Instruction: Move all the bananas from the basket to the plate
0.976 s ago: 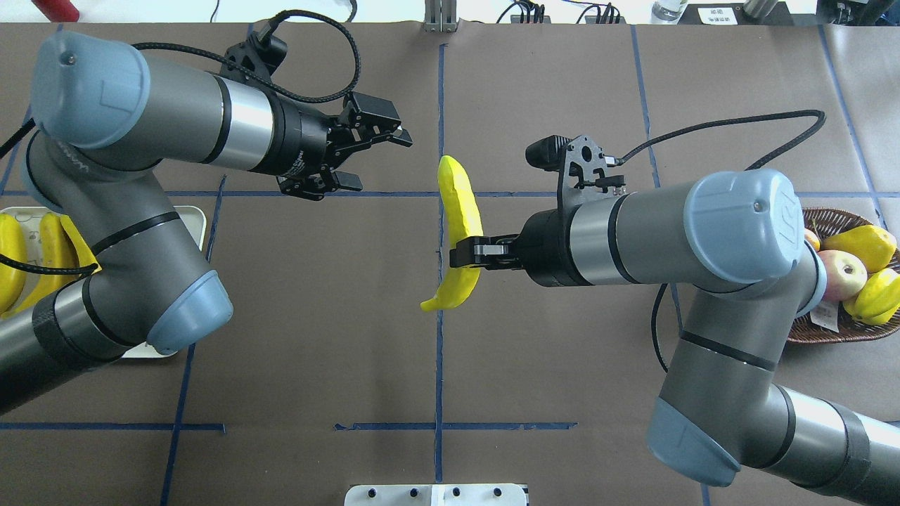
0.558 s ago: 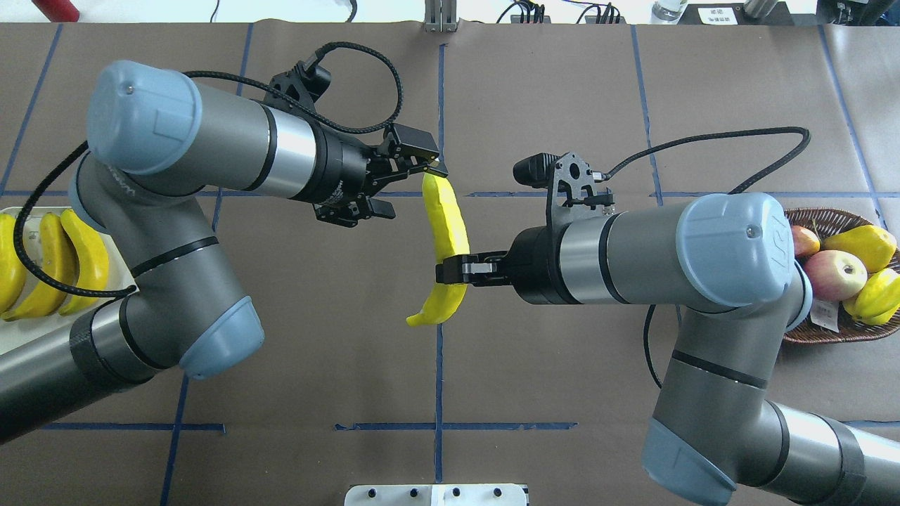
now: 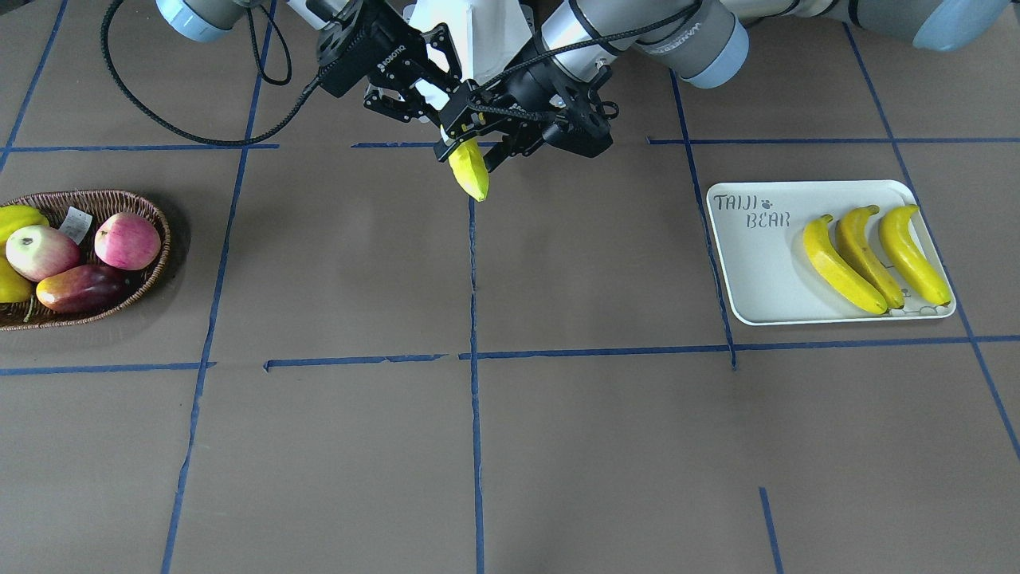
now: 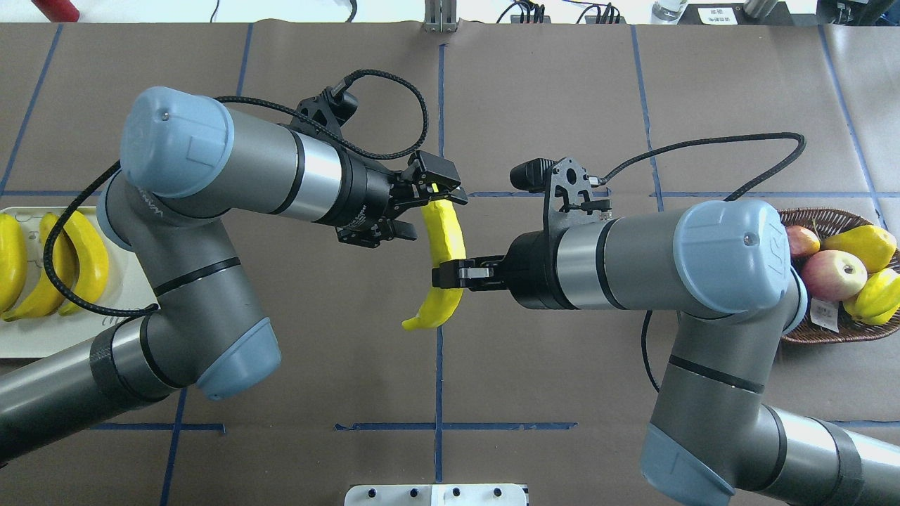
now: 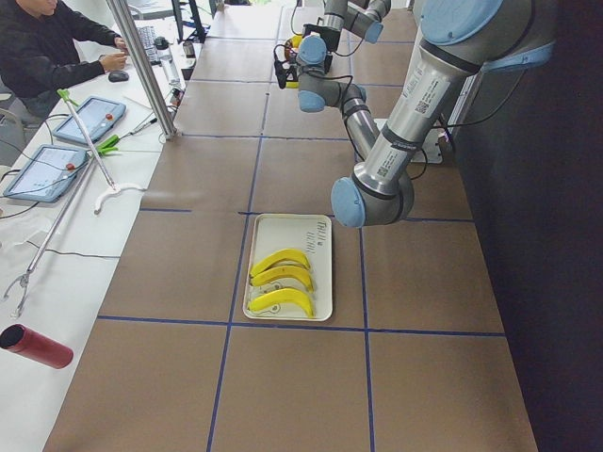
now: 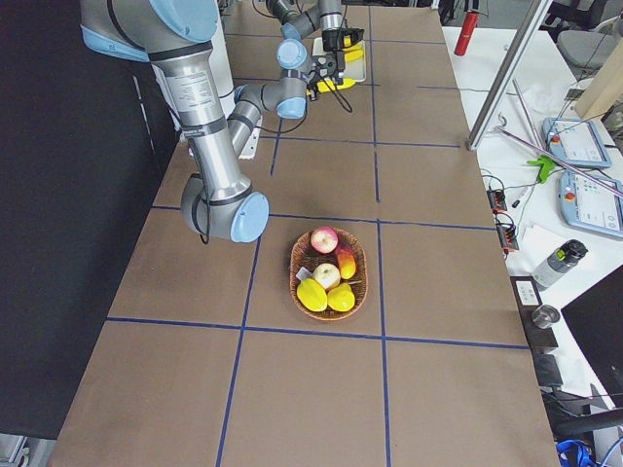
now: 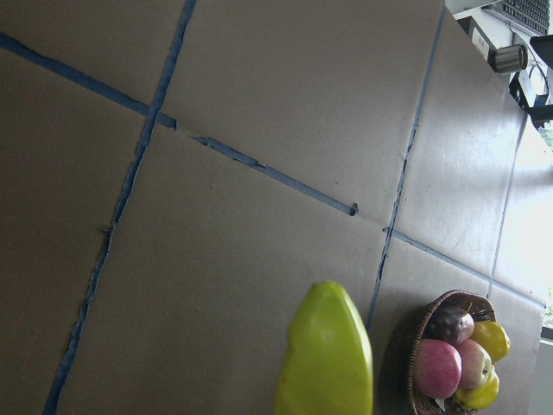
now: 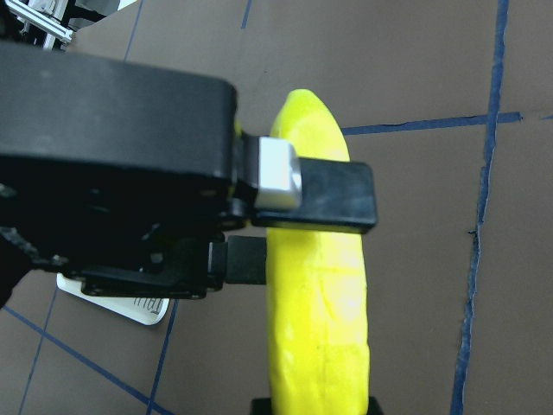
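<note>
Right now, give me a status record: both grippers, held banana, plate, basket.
right gripper: shut on banana, at mid-length
left gripper: open, jaws either side of the banana's end farther from the robot
banana: lifted, midway between plate and basket
plate: three bananas side by side
basket: apples and stubby yellow fruit; no banana visible

The basket [image 4: 851,332] is rough woven wicker, the banana [image 4: 444,232] smooth and glossy, the table cover [image 4: 562,393] matt paper.
</note>
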Robot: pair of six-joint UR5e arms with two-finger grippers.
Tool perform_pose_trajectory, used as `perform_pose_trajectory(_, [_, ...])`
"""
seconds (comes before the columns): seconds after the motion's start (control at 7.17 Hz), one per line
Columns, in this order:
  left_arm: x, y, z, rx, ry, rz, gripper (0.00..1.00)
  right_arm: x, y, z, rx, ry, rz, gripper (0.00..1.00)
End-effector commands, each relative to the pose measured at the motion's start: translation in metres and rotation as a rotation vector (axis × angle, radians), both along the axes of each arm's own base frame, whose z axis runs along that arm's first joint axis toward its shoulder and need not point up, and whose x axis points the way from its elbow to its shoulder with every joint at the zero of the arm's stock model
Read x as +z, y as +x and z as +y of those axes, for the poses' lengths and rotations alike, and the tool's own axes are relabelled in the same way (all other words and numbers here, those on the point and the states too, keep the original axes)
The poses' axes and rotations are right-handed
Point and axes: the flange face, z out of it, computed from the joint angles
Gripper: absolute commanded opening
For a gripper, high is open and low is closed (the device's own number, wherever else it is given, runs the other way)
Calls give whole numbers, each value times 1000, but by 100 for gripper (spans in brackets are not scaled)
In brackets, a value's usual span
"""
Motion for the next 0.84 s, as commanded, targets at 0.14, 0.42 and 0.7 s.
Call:
perform_pose_trajectory(0.14, [-4, 3, 3, 7, -3, 2, 0, -1, -2, 2, 0, -13, -6, 55])
perform_pose_trajectory(0.42, [-5, 2, 2, 4, -4, 0, 0, -4, 1, 5, 3, -40, -21, 100])
perform_pose_trajectory(0.7, [-3, 0, -2, -3, -4, -4, 0, -11, 11, 8, 4, -31, -40, 100])
